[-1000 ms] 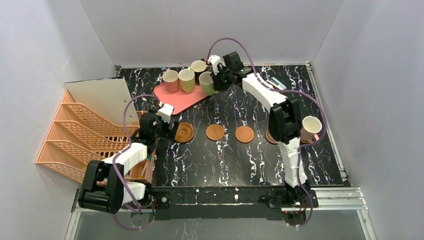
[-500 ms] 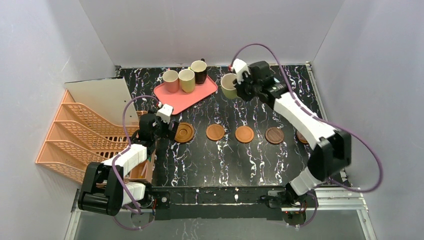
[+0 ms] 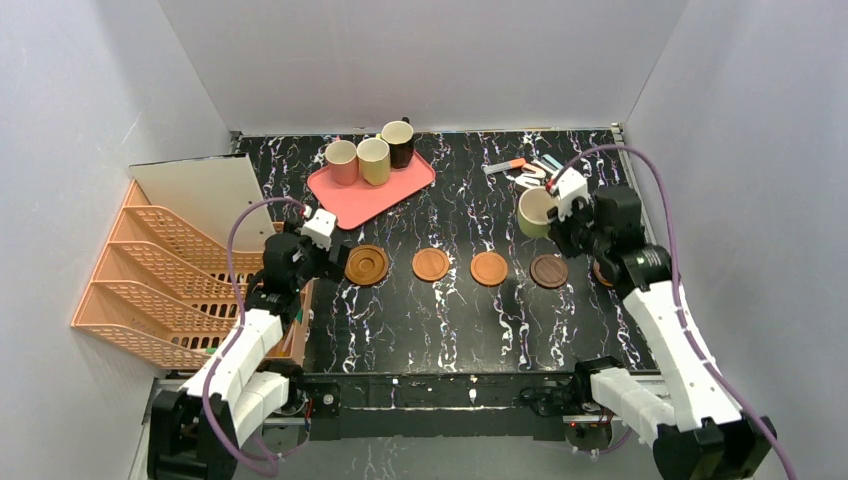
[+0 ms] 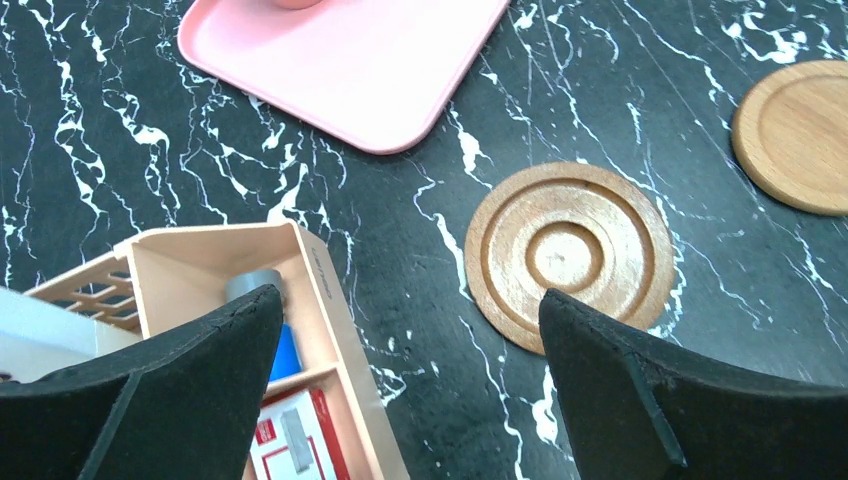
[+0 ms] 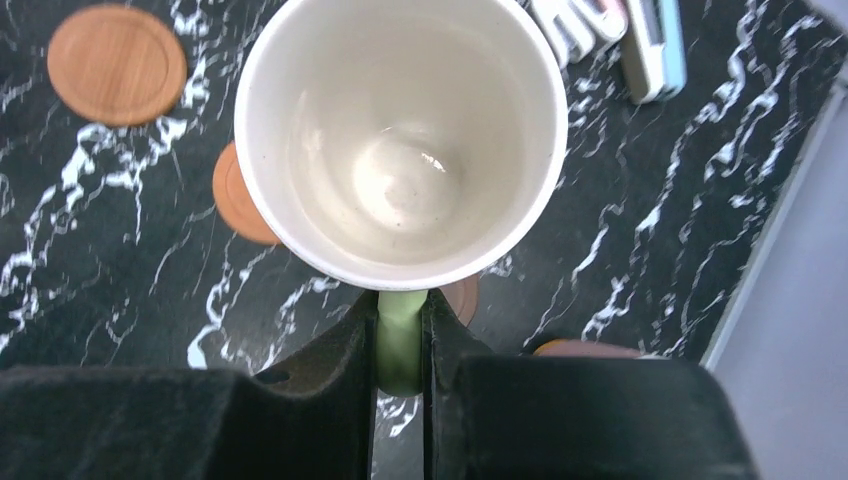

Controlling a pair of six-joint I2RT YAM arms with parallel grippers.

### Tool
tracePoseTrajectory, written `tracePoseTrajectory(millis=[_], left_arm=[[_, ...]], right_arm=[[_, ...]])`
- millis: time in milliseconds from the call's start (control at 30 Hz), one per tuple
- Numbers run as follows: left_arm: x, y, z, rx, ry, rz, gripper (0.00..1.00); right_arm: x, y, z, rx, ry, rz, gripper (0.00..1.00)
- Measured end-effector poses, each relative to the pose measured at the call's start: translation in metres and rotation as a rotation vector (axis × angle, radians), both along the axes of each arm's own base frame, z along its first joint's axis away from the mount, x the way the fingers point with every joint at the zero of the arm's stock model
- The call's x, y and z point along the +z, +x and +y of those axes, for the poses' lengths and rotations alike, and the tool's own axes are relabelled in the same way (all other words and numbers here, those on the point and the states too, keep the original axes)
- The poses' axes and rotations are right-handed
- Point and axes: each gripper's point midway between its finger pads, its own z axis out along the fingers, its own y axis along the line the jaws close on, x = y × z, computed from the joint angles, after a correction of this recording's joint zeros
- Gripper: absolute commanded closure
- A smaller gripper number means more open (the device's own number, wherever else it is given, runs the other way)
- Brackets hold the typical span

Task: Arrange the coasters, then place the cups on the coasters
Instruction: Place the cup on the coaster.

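Observation:
Four coasters lie in a row: a ringed one (image 3: 367, 265) (image 4: 568, 255), two plain orange ones (image 3: 431, 264) (image 3: 489, 268) and a dark one (image 3: 549, 271). A further coaster (image 3: 601, 273) peeks out from under the right arm. My right gripper (image 3: 558, 214) (image 5: 400, 312) is shut on the handle of a green cup (image 3: 537, 212) (image 5: 400, 140), held upright above the table, behind the dark coaster. Pink (image 3: 341, 160), yellow-green (image 3: 374, 160) and dark brown (image 3: 398, 143) cups stand on the pink tray (image 3: 400, 190). My left gripper (image 3: 333, 260) (image 4: 408, 300) hangs open just left of the ringed coaster, holding nothing.
A peach desk organiser (image 3: 160, 280) fills the left side, and its small box (image 4: 230, 270) of stationery sits under my left finger. Pens and erasers (image 3: 525, 170) (image 5: 640, 35) lie at the back right. The side walls stand close to the table.
My right arm has carried the green cup from beside the tray to the right and nearer, to just behind the dark coaster. The left gripper has barely shifted and stays open.

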Motion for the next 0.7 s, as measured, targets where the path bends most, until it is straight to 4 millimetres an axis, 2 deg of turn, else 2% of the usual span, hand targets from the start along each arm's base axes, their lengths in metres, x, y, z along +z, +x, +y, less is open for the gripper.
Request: tracePoseTrajectory(millis=[100, 200, 400, 700], left_arm=[[0.001, -0.012, -0.001, -0.015, -0.012, -0.027, 0.02], [-0.005, -0.018, -0.003, -0.034, -0.021, -0.019, 0.02], [-0.022, -0.027, -0.008, -0.065, -0.03, 0.028, 0.02], [-0.016, -0.027, -0.008, -0.066, -0.035, -0.011, 0.02]], right_arm=[[-0.024, -0.02, -0.005, 0.002, -0.003, 0.036, 0.99], [-0.044, -0.025, -0.008, -0.01, -0.022, 0.1, 0.99], [-0.047, -0.019, -0.016, -0.065, -0.036, 0.089, 0.99], [-0.071, -0.011, -0.02, -0.101, -0.063, 0.135, 0.99]])
